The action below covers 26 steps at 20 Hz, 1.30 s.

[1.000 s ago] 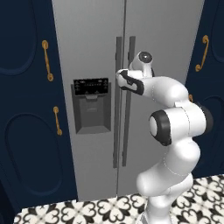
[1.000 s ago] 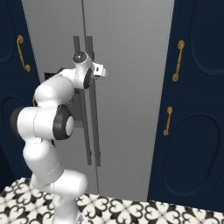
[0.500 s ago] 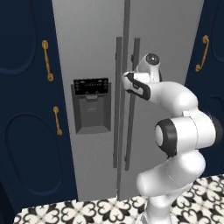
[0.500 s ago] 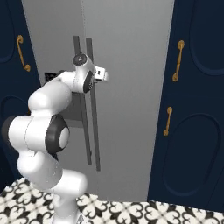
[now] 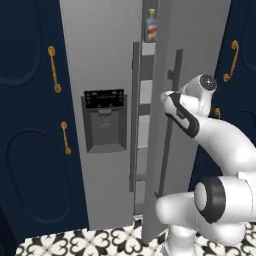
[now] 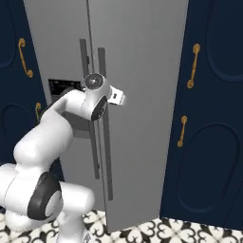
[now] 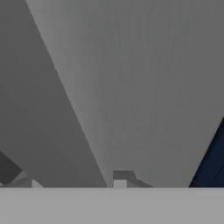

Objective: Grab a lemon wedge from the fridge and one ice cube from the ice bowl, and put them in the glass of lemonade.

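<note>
The light-grey fridge (image 5: pixel 105 60) (image 6: pixel 142 71) stands straight ahead with its right door swung a little ajar. A narrow gap shows shelves and a bottle (image 5: pixel 151 27) up top. My gripper (image 5: pixel 169 102) (image 6: pixel 102 107) is at the right door's long dark handle (image 5: pixel 165 160) (image 6: pixel 107 156), at about mid height. In the hand view, the gripper (image 7: pixel 74 179) has a fingertip on each side of the dark handle band (image 7: pixel 43 109). Whether the fingertips press on it is unclear. The lemon wedge, ice bowl and glass of lemonade are out of view.
Navy cabinets (image 5: pixel 30 150) (image 6: pixel 209 142) with brass handles flank the fridge on both sides. The left door keeps its own dark handle (image 5: pixel 134 125) and a black dispenser recess (image 5: pixel 105 122). Patterned black-and-white floor tiles (image 5: pixel 75 242) lie at the fridge's foot.
The fridge's right door has swung out from shut to slightly ajar, opening a gap onto the shelves. My hand came back toward me with the handle.
</note>
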{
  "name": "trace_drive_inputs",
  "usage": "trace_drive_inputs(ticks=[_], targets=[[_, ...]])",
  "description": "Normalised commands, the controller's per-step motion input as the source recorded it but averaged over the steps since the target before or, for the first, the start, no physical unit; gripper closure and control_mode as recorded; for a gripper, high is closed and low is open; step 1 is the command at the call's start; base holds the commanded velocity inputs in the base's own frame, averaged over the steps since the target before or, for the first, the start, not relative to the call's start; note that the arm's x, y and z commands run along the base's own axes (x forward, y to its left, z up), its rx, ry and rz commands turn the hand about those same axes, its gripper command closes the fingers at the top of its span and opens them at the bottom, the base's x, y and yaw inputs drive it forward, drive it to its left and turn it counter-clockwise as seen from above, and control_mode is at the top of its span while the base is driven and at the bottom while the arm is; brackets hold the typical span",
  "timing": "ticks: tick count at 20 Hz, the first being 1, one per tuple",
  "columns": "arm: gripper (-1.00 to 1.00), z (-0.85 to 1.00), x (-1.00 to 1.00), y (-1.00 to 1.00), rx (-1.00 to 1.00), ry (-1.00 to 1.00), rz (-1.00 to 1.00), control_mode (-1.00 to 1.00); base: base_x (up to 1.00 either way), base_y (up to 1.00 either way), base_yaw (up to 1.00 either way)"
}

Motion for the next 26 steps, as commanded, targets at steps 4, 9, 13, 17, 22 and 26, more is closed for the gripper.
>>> trace_drive_inputs(ticks=[4,9,13,17,22,26], targets=[[1.00,0.00,-0.95,-1.00,0.16,-0.04,-0.10,-1.00,0.00,0.00,0.00],[1.00,0.00,-0.80,-1.00,0.17,-0.02,-0.13,-1.00,0.00,0.00,0.00],[-1.00,0.10,-0.65,-0.89,0.14,-0.01,-0.13,-1.00,0.00,0.00,0.00],[-1.00,0.76,-0.85,-0.05,0.03,-0.14,-0.01,-1.00,0.00,0.00,0.00],[-1.00,0.99,-0.99,0.29,0.00,-0.21,0.00,-1.00,0.00,0.00,0.00],[-1.00,0.88,-0.46,0.74,-0.03,-0.04,0.00,-1.00,0.00,0.00,0.00]])
